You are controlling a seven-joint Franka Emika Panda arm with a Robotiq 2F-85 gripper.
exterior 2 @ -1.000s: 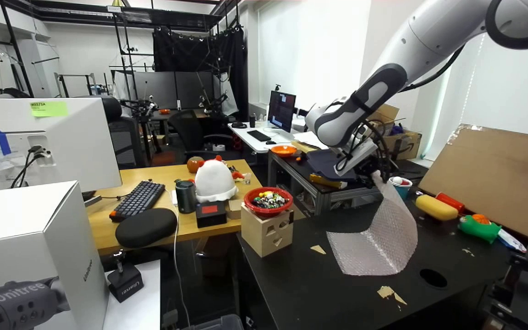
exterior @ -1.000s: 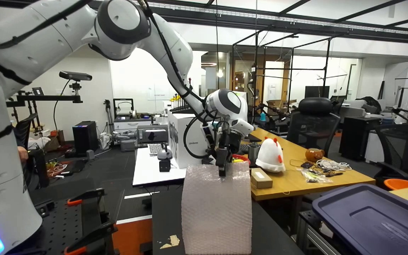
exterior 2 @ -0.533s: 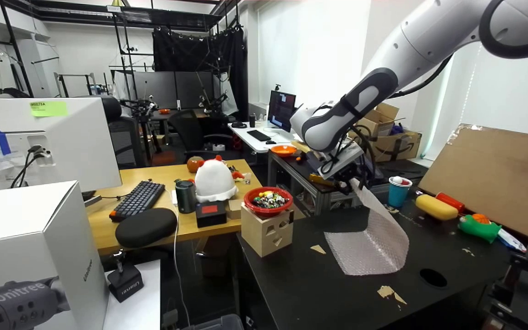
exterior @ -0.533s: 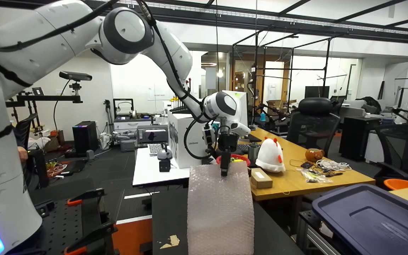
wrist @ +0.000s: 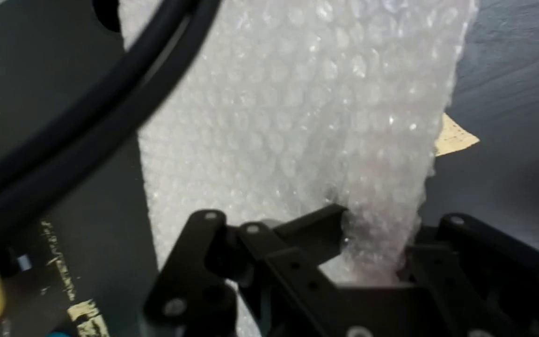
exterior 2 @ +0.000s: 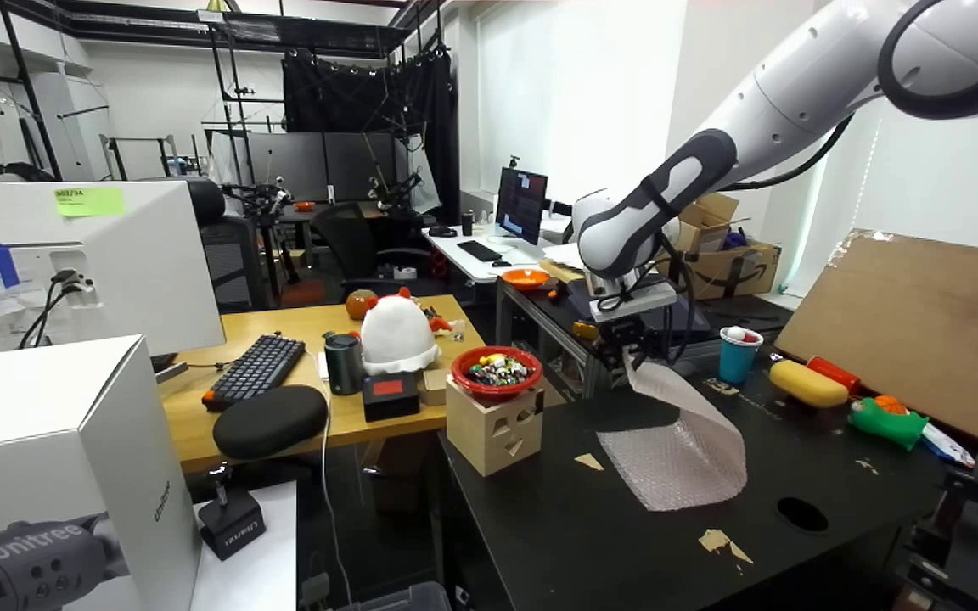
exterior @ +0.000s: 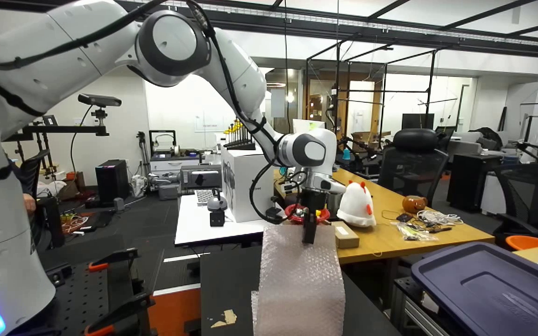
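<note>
While one end of the bubble wrap (exterior 2: 680, 467) is held up, the rest lies on the black table (exterior 2: 557, 535), the sheet curving up from its flat part. Gripper (wrist: 376, 243) is at the wrap's raised end, jaws narrowed, that edge pinched between them; wrist view shows it crumpled there. Contact at the right of that view is dark and blurry, so how far in the edge sits is hard to say. In an exterior view: wooden box (exterior 2: 493, 433) left of the wrap, red bowl (exterior 2: 497, 394) of small coloured bits (exterior 2: 499, 371) on top of it. Tan scrap (exterior 2: 588, 462) just left of the wrap, between it and the box; torn scraps (exterior 2: 714, 539) in front of the wrap. Table hole (exterior 2: 803, 513) near the wrap, to its right. Blue cup (exterior 2: 736, 363) behind the wrap's bend, right of its raised end. Yellow toy (exterior 2: 807, 384) and green toy (exterior 2: 888, 424) further right of the wrap, tilted cardboard sheet (exterior 2: 913, 331) behind them. White plush (exterior 2: 400, 335) well left of the wrap, on the wooden desk (exterior 2: 319, 321).
</note>
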